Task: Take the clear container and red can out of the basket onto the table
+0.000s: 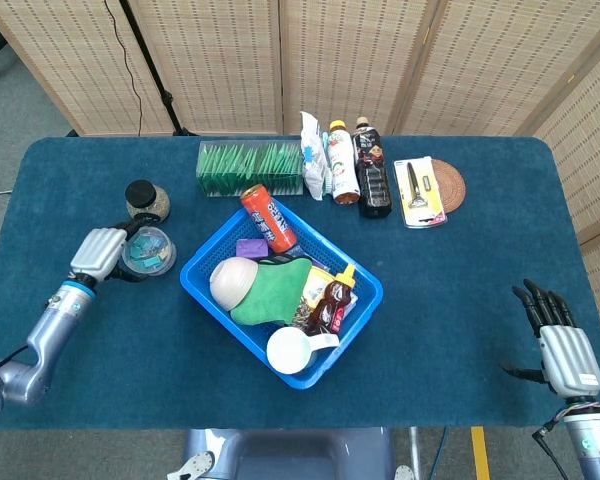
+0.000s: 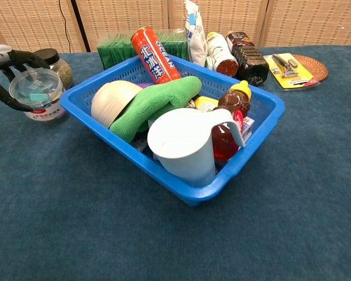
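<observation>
The clear container (image 1: 148, 250) (image 2: 38, 95) stands on the table left of the blue basket (image 1: 365, 300) (image 2: 263, 108), with my left hand (image 1: 98, 254) (image 2: 6, 64) wrapped around it. The red can (image 1: 269, 218) (image 2: 154, 54) leans on the basket's far corner, tilted. My right hand (image 1: 561, 338) hovers open near the table's front right edge, far from the basket, and shows only in the head view.
In the basket lie a green cloth (image 1: 275, 290), a beige bowl (image 1: 232, 282), a white scoop cup (image 2: 182, 145) and a sauce bottle (image 2: 229, 120). A spice jar (image 1: 144, 198) stands just behind the clear container. Bottles (image 1: 360, 170), a green box (image 1: 250, 165) and a coaster (image 1: 444, 184) line the back.
</observation>
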